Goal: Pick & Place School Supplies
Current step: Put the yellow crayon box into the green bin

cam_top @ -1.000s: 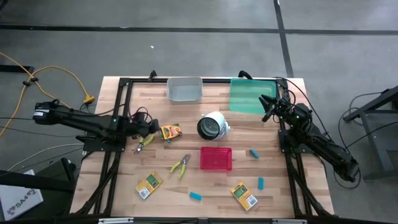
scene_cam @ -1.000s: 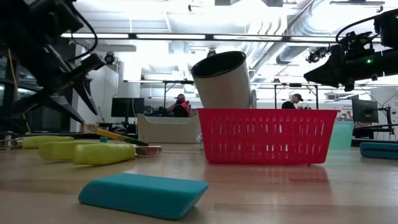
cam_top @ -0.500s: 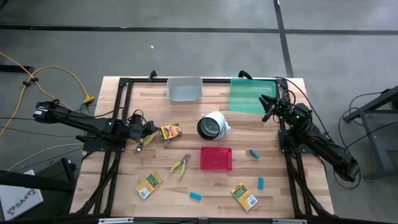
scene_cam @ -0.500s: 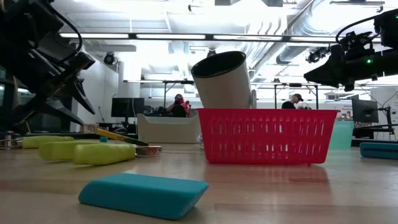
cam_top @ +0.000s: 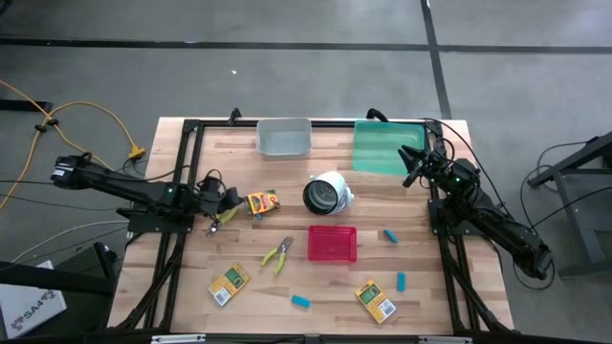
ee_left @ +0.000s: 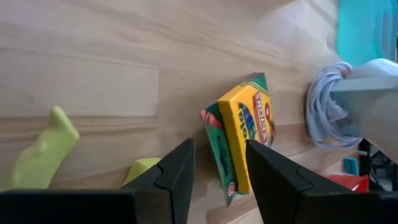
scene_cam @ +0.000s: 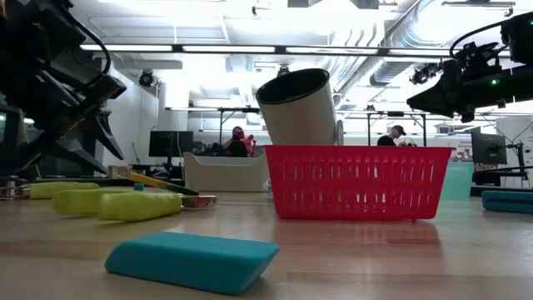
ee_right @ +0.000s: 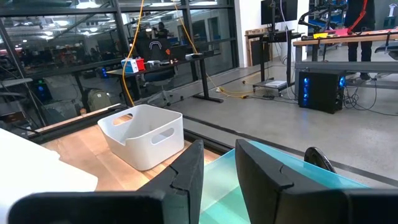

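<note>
Three small yellow-and-green cardboard crayon boxes (cam_top: 263,202) (cam_top: 229,284) (cam_top: 375,300) lie on the wooden worktop (cam_top: 421,306). There are two yellow-green-handled plier-like tools (cam_top: 278,254) (cam_top: 223,218) and four small light-blue blocks (cam_top: 301,301) (cam_top: 402,280) (cam_top: 390,235). One red plastic basket (cam_top: 332,243), one white cylinder (cam_top: 327,192), one grey bin (cam_top: 284,138) and one green tray (cam_top: 385,146) complete the count.

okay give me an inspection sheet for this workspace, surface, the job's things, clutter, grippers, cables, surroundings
Surface: wooden table, black frame rails.
Job's things: three crayon boxes; two yellow-green pliers; four light-blue blocks.
Clutter: white cylinder, red basket, grey bin, green tray.
Grippers: left gripper open beside the upper crayon box, empty; right gripper over the green tray, empty.
Cables: yellow cable on floor.
Surroundings: people seated in the background.
</note>
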Robot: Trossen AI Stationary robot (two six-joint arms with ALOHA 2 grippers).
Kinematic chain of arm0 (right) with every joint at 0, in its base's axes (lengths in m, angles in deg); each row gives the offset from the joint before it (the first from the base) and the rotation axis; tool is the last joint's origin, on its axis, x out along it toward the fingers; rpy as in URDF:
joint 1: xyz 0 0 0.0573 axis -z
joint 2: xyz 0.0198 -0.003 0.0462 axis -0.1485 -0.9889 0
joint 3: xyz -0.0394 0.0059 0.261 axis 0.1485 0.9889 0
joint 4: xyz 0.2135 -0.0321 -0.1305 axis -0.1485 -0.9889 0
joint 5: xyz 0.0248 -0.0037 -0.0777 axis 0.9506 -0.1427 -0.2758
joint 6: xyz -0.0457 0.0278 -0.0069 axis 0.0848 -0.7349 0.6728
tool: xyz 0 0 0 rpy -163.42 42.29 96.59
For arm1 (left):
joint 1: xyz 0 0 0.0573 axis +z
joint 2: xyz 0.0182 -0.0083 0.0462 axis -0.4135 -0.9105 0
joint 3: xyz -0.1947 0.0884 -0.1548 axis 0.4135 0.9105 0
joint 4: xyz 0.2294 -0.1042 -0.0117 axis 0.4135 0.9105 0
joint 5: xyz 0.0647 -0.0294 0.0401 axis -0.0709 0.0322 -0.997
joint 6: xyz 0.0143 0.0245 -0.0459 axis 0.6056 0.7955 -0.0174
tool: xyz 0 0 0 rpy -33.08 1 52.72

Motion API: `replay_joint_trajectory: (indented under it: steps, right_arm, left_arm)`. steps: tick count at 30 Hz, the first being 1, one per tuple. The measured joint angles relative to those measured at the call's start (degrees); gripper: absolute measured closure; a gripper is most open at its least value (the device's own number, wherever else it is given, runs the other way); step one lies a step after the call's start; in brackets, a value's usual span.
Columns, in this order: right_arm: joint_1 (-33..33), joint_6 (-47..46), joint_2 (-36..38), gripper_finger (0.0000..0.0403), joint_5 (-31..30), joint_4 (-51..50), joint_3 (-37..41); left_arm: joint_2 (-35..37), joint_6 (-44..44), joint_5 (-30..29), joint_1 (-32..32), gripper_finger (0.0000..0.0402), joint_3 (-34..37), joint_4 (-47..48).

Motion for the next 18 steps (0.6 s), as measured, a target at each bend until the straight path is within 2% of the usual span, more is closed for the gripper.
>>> replay_joint_trajectory:
  steps: [18]
  right_arm:
    - [0.01,0.0,0.0,0.0318,0.0,0.0,-0.01]
  left_arm:
    - [-5.61,-0.11,4.52,2.32,0.0261,0.0,-5.19]
